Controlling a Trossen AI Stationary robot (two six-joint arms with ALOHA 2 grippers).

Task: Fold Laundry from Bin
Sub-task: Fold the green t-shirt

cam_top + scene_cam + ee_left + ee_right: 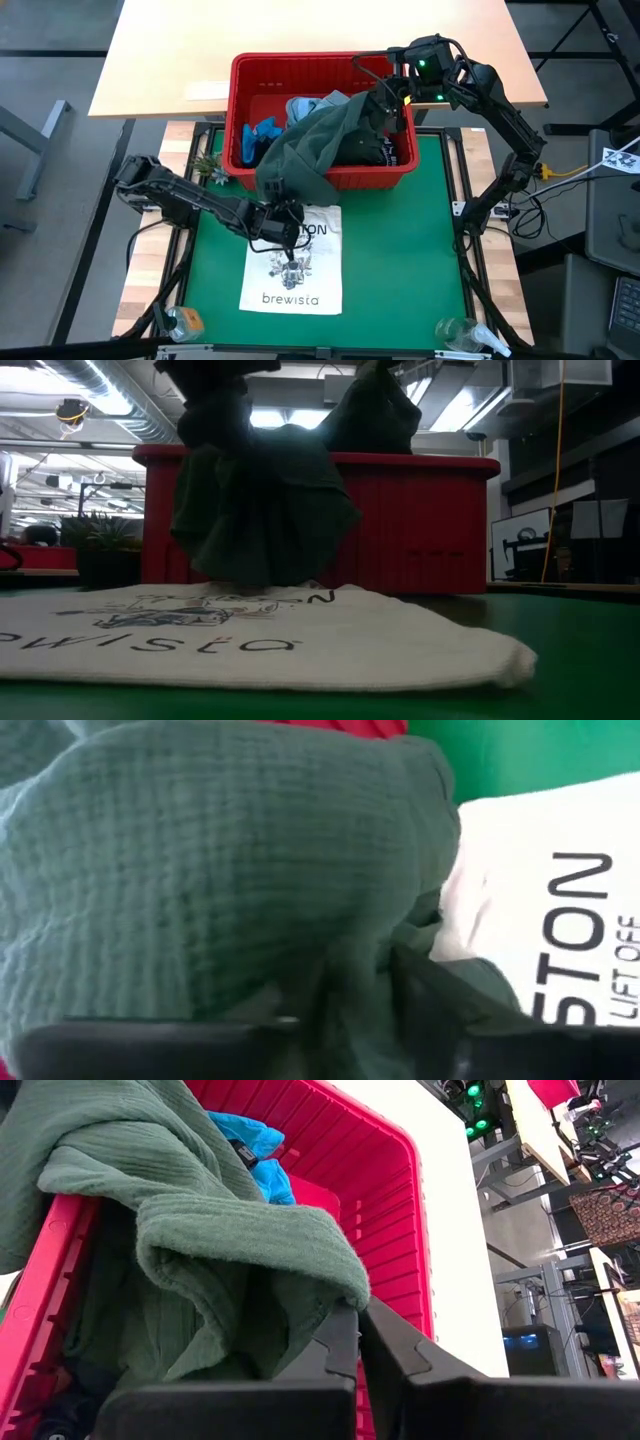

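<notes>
The dark green garment (320, 140) is stretched between my two grippers and drapes over the near rim of the red bin (395, 178). In the low view it hangs (260, 510) in front of the bin, above the white tote bag (293, 258). My left gripper (272, 205) is shut on the garment's lower end, just above the tote's far edge. My right gripper (385, 100) is shut on its other end, over the bin's right part. A bright blue garment (262, 135), a light blue one (310, 103) and a dark one (385, 152) lie in the bin. My left gripper (355, 985) pinches a bunched fold of the green garment (345, 955) between its two fingers. The cloth bulges out past the fingers, and this end is held off the mat, close above the tote. How many layers it holds, I cannot tell. My right gripper (358, 1318) pinches a thick folded edge of the green garment (330, 1280) at its fingertips. The cloth is lifted above the bin's inside and sags away from the fingers over the bin's near rim (45, 1270), slack.
The tote bag lies flat on the green mat (400, 260). A small plant (207, 165) stands left of the bin. Bottles stand at the near edge on the left (185, 322) and on the right (465, 335). A light wooden table (300, 40) lies behind the bin.
</notes>
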